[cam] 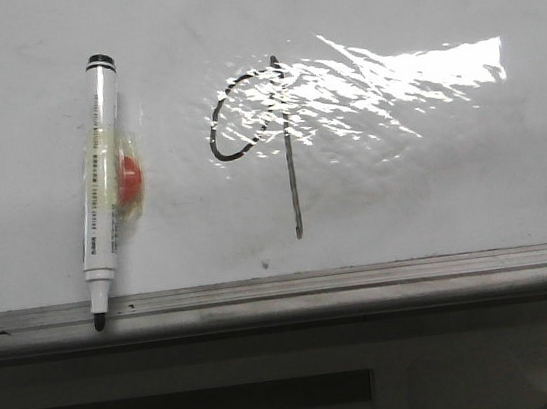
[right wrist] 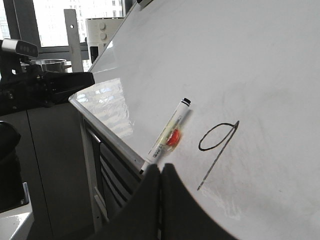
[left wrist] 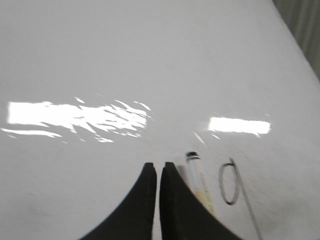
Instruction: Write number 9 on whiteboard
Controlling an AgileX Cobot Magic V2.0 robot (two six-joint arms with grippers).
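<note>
Claws (left wrist: 159,172) shut; 9 (cam: 281,143) stem vertical

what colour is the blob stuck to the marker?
Red-orange blob, under clear tape on the white marker; clearest in the front view.

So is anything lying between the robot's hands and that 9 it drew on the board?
For the left hand, yes: the marker lies on the whiteboard between its closed fingers and the number 9. The right hand is also closed, with the marker's tip just off to one side; nothing visible covers the 9 itself.
</note>
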